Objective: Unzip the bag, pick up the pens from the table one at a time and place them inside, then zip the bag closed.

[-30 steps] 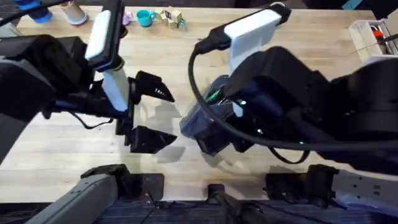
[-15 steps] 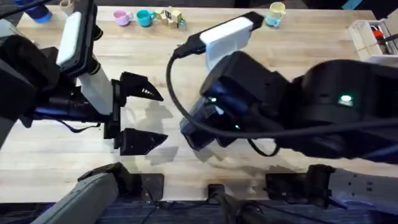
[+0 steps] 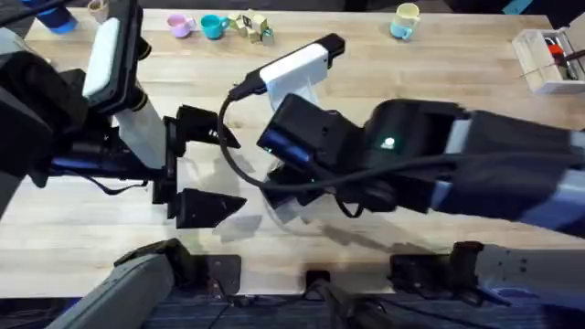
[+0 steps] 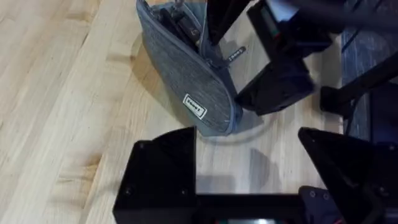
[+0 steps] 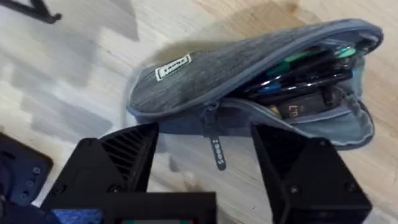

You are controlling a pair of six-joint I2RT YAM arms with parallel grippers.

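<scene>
table (image 3: 475,82) | right hand (image 5: 205,149) spread, moved left over bag (image 5: 249,81) | left hand (image 3: 206,169) spread, unmoved

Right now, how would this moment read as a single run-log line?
bag: unzipped, pens inside | right pincer: open over zipper pull | left pincer: open, beside bag | table
</scene>
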